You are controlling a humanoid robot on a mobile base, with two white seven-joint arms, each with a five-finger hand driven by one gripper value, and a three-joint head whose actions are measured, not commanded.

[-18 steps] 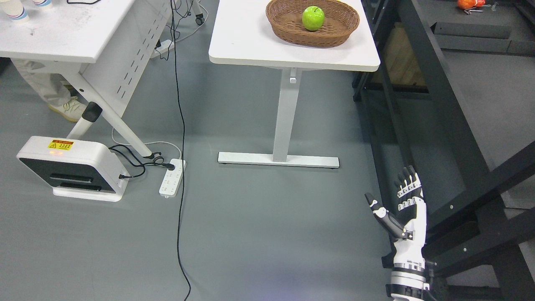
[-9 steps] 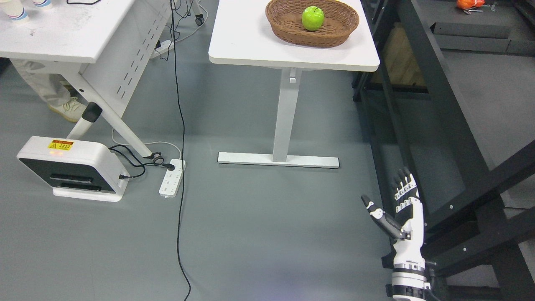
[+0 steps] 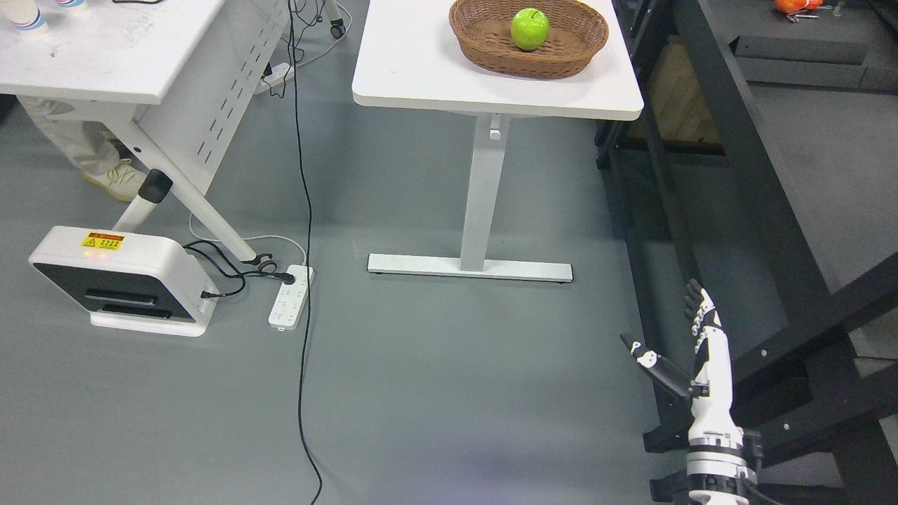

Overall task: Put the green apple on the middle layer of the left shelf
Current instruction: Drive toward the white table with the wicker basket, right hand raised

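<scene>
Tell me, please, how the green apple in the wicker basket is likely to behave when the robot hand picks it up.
The green apple looks round and glossy, so it may slip or turn under smooth fingers. Being round, it would probably roll if nudged, though the wicker basket rim should contain it. It looks rigid, so a firm grasp by the right robot hand, now open and far away, seems safe.

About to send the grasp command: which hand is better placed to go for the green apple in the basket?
Right, probably. The right hand is raised at the lower right with open fingers, holding nothing, and the green apple sits in the basket on the right part of the white table. The left hand isn't in view.
</scene>
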